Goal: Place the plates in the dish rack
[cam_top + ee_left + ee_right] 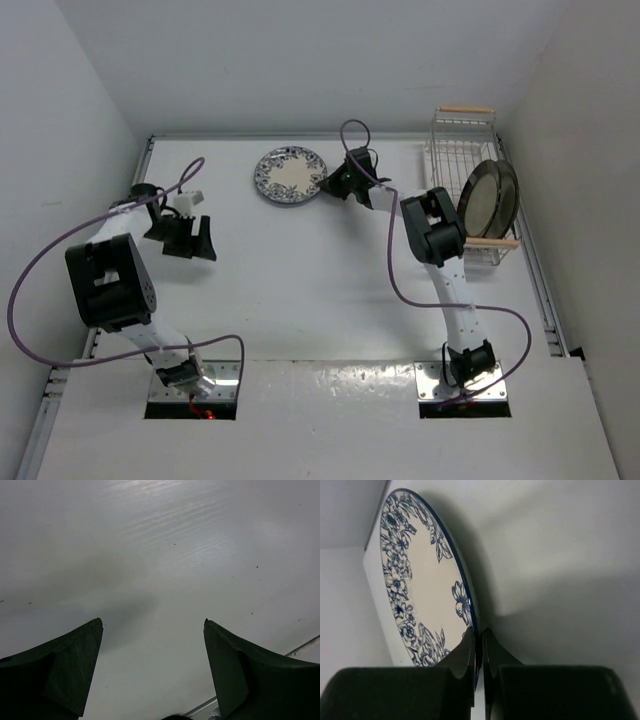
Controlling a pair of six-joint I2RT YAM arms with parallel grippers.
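The blue-and-white floral plate (pixel 289 175) is at the back middle of the table. My right gripper (pixel 332 183) is shut on its right rim; in the right wrist view the fingers (pixel 465 650) pinch the rim of the plate (pixel 420 585). Two plates, a dark-rimmed one (pixel 484 198) and a grey-rimmed one (pixel 508 195), stand on edge in the white wire dish rack (pixel 455 150) at the back right. My left gripper (pixel 190 238) is open and empty over bare table at the left; its fingers (pixel 65 665) stand wide apart.
The rack has wooden bar handles at its far end (pixel 466 110) and near end (pixel 492 242). White walls close in the table at the back and both sides. A metal rail (pixel 540 280) runs along the right edge.
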